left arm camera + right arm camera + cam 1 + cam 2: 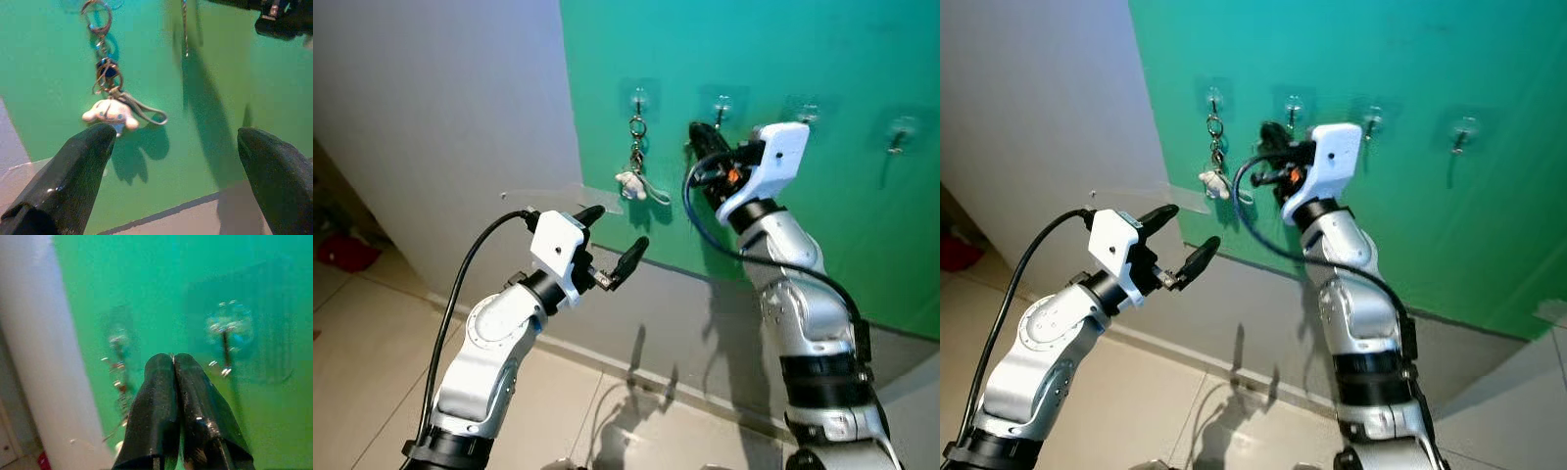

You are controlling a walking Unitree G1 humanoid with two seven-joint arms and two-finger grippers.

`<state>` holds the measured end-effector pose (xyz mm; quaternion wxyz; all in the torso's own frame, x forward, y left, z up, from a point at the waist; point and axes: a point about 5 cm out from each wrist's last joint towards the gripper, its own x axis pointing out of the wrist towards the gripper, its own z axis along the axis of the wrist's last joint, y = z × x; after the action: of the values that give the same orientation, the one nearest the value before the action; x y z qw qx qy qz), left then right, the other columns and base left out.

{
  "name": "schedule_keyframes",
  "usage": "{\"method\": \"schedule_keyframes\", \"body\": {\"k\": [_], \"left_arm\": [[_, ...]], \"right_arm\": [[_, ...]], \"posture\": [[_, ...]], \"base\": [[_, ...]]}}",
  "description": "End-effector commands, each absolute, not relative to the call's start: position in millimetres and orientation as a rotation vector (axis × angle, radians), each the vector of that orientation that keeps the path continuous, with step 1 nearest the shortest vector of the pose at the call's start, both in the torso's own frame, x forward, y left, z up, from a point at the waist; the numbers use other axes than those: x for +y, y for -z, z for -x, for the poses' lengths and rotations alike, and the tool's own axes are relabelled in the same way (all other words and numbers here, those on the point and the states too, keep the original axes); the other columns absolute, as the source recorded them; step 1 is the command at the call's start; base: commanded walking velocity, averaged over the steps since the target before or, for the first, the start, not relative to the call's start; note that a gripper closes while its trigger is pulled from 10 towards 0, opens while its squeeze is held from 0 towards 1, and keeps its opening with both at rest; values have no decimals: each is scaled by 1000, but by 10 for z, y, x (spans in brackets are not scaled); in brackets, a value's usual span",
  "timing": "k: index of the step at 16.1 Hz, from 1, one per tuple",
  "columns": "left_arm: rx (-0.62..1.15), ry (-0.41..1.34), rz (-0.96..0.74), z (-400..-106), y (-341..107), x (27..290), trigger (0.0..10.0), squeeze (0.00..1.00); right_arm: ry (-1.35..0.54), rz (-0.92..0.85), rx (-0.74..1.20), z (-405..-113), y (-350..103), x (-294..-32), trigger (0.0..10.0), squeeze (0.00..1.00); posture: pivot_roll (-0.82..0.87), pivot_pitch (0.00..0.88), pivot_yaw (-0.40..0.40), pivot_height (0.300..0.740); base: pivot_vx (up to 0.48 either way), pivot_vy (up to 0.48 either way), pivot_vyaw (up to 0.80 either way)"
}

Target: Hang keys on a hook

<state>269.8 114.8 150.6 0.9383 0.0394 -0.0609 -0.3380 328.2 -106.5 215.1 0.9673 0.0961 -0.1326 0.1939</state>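
You can see the keys [635,166] hanging on the far left hook [637,98] on the green wall [822,196]. A ring and chain run down from the hook to a small white toy [628,183] and a grey loop. Nothing is holding them.

Your left claw [612,242] is down low, to the left of the keys and a bit nearer to you. Its two black fingers [78,181] are spread wide apart, with nothing between them. From its wrist you look up between the fingers at the toy and the ring on the wall.

Your right claw [697,137] is up high, close to the wall. It sits just right of the keys, near the second hook [722,106]. Its two fingers [156,411] are pressed tight together. You cannot tell if anything small is pinched at the tips.

Two more hooks [901,132] sit further right on the wall. The grey wall [440,117] is on the left, and the tile floor [372,343] is below.
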Motion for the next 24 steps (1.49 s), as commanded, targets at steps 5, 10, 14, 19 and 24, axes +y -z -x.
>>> {"method": "schedule_keyframes", "body": {"k": [5,10,14,19,24], "left_arm": [[-127,702,-86,-2678,-1539,1124,10000,0],[-117,708,-86,-2664,-1483,1152,10000,0],[-116,718,-82,-2721,-1529,1141,10000,0],[-116,745,-79,-2715,-1544,1120,10000,0],[-123,776,-75,-2671,-1543,1079,10000,0]], "right_arm": [[-375,-222,-332,-3304,-2267,-1108,10000,0],[-434,-238,-350,-3202,-2274,-1098,10000,0],[-454,-244,-358,-3121,-2295,-1135,10000,0],[-459,-251,-341,-2996,-2259,-1208,10000,0],[-468,-260,-334,-2889,-2239,-1272,10000,0]], "posture": [[-29,25,31,740],[-33,29,45,740],[-32,29,46,740],[-39,20,53,740],[-49,0,65,740]], "base": [[0,0,0],[0,0,0],[0,0,0],[0,0,0],[0,0,0]]}}
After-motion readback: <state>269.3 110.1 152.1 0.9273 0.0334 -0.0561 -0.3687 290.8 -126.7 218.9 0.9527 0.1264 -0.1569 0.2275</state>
